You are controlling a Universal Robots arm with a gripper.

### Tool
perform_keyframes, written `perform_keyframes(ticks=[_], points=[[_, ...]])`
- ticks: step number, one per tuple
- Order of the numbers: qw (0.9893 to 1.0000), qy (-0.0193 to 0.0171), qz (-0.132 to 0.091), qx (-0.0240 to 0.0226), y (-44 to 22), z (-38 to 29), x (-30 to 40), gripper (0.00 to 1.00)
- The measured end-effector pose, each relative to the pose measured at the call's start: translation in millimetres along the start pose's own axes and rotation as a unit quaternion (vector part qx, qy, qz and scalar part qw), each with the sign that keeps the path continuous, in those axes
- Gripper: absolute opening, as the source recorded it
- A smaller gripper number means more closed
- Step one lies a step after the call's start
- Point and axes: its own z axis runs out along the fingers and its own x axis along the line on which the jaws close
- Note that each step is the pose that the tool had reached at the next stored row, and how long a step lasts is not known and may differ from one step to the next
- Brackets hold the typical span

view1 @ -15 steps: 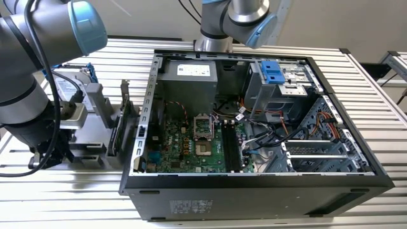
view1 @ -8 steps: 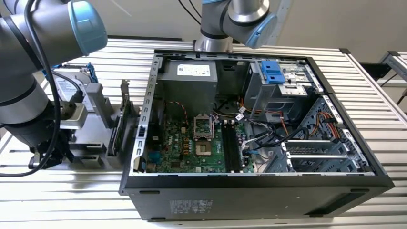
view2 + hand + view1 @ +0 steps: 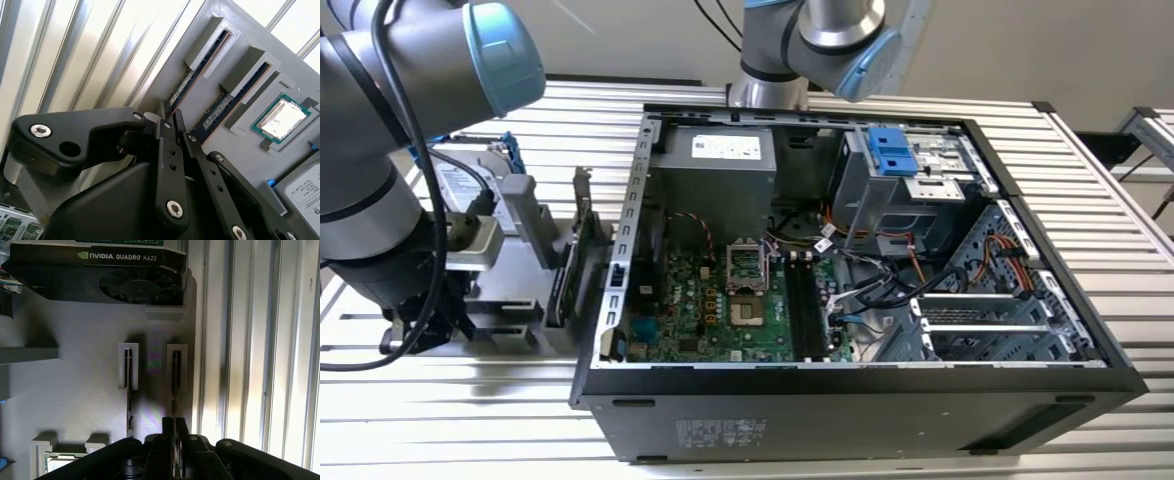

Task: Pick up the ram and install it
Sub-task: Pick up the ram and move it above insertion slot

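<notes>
Tool (image 3: 174, 426) status: in both wrist views the two black fingers are drawn close together over the near end of the ram (image 3: 175, 375), one pad on each flat face. This reads as a clenched hold on the stick's upper edge, though actual pad contact cannot be confirmed. The ram stands on edge in a narrow slot of the grey holder (image 3: 75, 390), which leaves both faces exposed for a pinch from above. It has not been lifted out, so the pick-up stage is in hand and installation is not yet done.

A second memory stick (image 3: 129, 390) stands in the parallel slot just beside the first. The gap between them is wide enough for one finger to enter without touching the neighbour. Further along the holder, a processor chip (image 3: 281, 117) lies flat in its own recess, with a silver-labelled hard drive (image 3: 302, 192) just beyond it. A graphics card (image 3: 100, 270) with its fan stands at the far end of the holder.

In the exterior view, the arm (image 3: 374, 200) reaches down over the holder, which lies at 9 o'clock from the open computer case (image 3: 854, 420). The case lies on its side, open face up, so the motherboard (image 3: 720, 300) can be reached from above. Its long black memory slots (image 3: 807, 310) run from 12 to 6 o'clock, to the 3 o'clock side of the processor socket. Holder and case both rest on the slatted metal desk (image 3: 1121, 200), near each other, which keeps the transfer path short.
</notes>
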Motion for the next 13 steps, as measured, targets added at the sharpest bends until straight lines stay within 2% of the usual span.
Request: perform_keyframes(ticks=[9, 13], points=[[1.0000, 0.0004, 0.000, -0.0004, 0.1, -0.6, 0.1, 0.00], [1.0000, 0.0001, 0.000, -0.0001, -0.1, -7.0, 0.1, 0.00]])
